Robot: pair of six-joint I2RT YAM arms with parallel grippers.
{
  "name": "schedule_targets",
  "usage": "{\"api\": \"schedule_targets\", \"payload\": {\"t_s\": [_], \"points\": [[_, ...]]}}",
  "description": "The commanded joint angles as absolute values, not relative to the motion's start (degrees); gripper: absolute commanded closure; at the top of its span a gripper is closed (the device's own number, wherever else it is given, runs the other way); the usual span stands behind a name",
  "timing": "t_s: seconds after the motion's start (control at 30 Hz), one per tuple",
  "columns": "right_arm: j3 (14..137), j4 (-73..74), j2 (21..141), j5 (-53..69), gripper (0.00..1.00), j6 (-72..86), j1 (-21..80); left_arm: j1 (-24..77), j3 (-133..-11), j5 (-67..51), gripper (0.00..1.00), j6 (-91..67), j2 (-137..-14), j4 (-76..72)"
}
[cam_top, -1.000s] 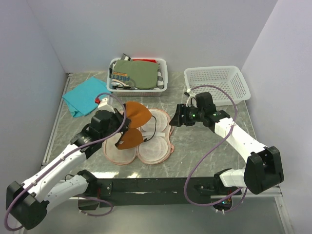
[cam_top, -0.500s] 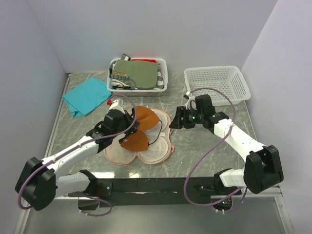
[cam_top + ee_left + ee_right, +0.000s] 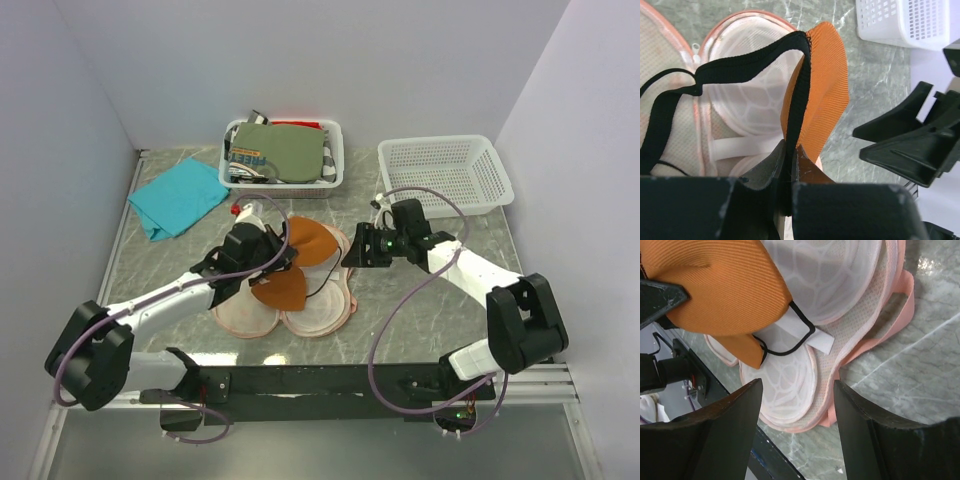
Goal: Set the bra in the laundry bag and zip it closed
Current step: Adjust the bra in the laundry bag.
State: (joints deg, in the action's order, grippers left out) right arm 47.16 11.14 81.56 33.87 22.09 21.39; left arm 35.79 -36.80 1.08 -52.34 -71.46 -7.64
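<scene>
While the grey marble table [image 3: 430, 310] sits between pale walls [image 3: 300, 60], my left gripper [image 3: 275, 258] stretches forward, clamped on the bra [image 3: 303, 243] above the open laundry bag [image 3: 322, 312]. My right gripper [image 3: 355, 250], fingers apart, faces the bag.

Bra [image 3: 283, 291] rust-orange, ribbed, with black straps [image 3: 740, 67]; bag [image 3: 322, 312] pinkish-beige, white honeycomb mesh inside; cloth [image 3: 178, 195] teal; garment [image 3: 290, 152] olive; basket [image 3: 445, 170] white lattice; table [image 3: 360, 192] grey-green marble.
</scene>
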Motion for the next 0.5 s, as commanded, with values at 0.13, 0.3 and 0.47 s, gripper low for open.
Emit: {"api": "schedule_targets", "payload": {"t_s": [0.13, 0.3, 0.47], "points": [[48.7, 5.1, 85.6, 35.6, 0.35, 24.2, 21.8, 36.1, -40.9, -0.3, 0.90, -53.7, -79.7, -12.6], [48.7, 5.7, 85.5, 35.4, 0.35, 23.5, 22.0, 36.1, -43.5, 1.8, 0.89, -52.2, -85.1, -11.4], [47.6, 5.9, 85.0, 35.3, 0.35, 23.2, 22.1, 36.0, -45.4, 3.2, 0.83, -51.2, -89.5, -11.7]]}}
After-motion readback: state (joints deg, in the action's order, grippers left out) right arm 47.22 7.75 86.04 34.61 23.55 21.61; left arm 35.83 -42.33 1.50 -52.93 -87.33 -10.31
